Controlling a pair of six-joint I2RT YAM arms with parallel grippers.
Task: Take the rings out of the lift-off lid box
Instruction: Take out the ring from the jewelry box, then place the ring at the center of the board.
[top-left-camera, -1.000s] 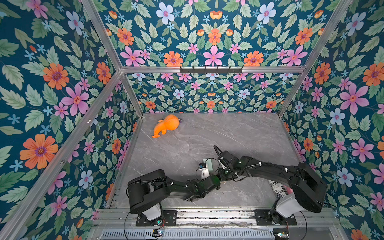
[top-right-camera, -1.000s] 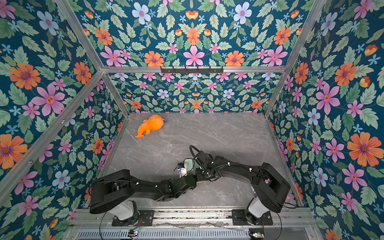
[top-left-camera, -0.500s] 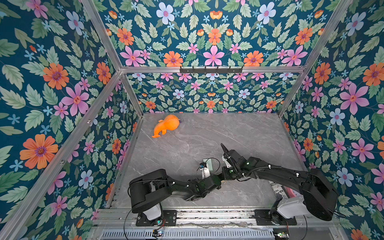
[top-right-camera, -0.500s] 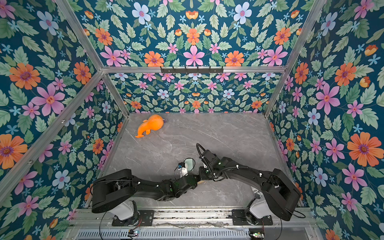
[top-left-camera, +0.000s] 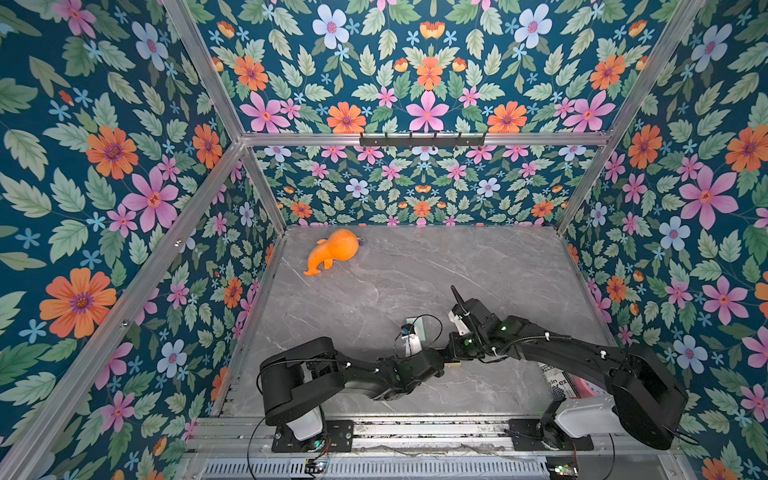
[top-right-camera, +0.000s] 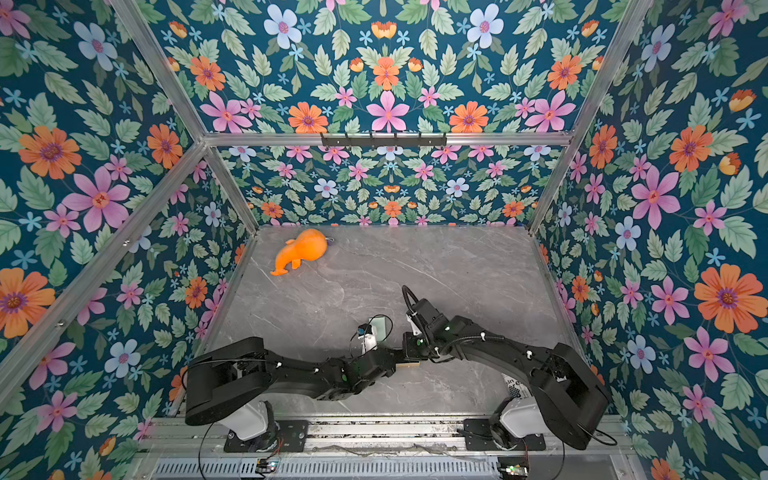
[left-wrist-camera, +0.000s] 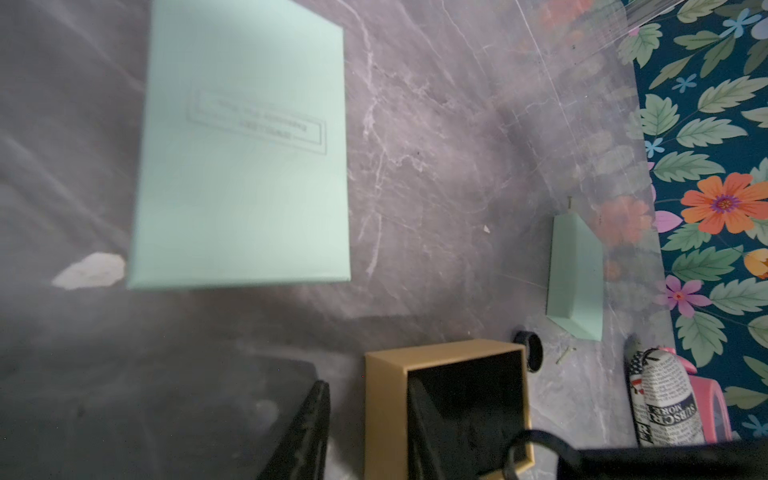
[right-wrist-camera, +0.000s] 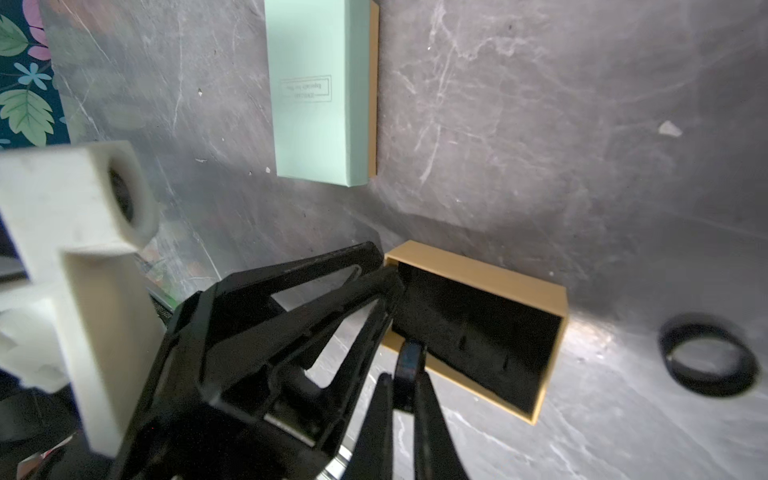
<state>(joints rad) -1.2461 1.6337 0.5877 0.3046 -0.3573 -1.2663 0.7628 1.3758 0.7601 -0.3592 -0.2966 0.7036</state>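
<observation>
**One ring pinched at the box, one loose on the desk**

In both top views the left arm (top-left-camera: 361, 374) and the right arm (top-left-camera: 561, 349) meet low over the desk (top-left-camera: 415, 270), about midway along its front edge. A sliver of the gold box (top-left-camera: 454, 365) shows between their wrists. An orange toy (top-left-camera: 334, 251) lies near the far left corner.

In the left wrist view, the left end effector (left-wrist-camera: 368, 386) straddles one wall of the open gold box, with one finger outside and one inside the black lining. A loose ring (left-wrist-camera: 532, 351) sits on the desk just beside the box. A mint-green lid (left-wrist-camera: 241, 158) lies farther off, and a smaller mint-green piece (left-wrist-camera: 575, 278) lies near the ring.

In the right wrist view, the right end effector (right-wrist-camera: 405, 382) is almost fully closed, pinching the held ring (right-wrist-camera: 409, 357) edge-on between its tips. It is right at the box's near wall, and I cannot tell whether it is clear of the box. The loose ring lies flat, apart from the box's other end.
</observation>
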